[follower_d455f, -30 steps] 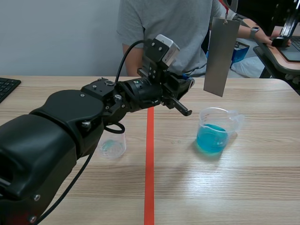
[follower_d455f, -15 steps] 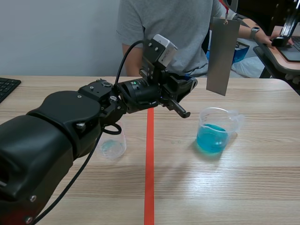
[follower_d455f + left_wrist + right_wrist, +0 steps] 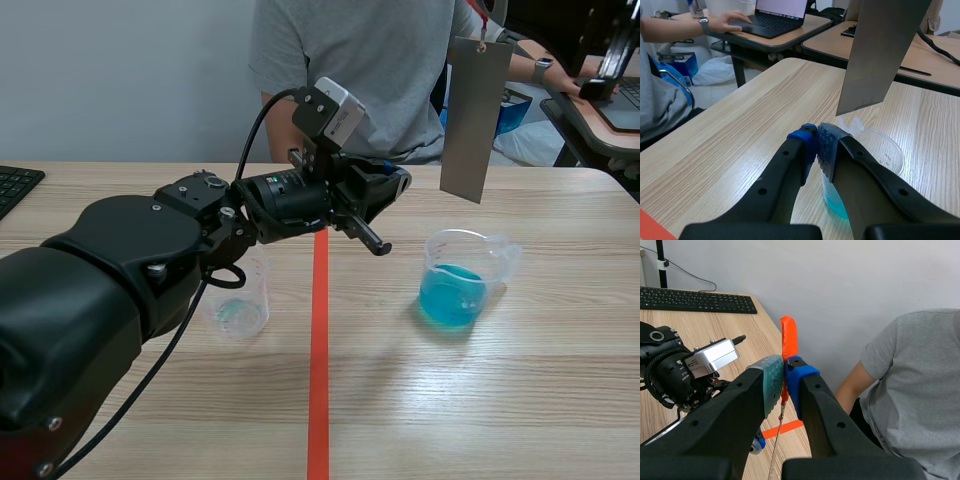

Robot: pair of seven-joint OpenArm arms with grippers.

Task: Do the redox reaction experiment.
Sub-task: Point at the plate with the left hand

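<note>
Our shut, empty left gripper [image 3: 816, 139] has drawn back from the beaker [image 3: 455, 285] — our right gripper [image 3: 784, 369] pinches the orange tab [image 3: 787, 335], likely the safest hold on the light, stiff metal plate [image 3: 473, 115]

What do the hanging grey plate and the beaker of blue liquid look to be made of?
Grey plate, hung from the orange tab in the right pincer: likely sheet metal; thin, flat, dull matte grey, straight edges. Beaker: clear plastic probably, glass possible; see-through wall, moulded spout, blue liquid showing through.
</note>
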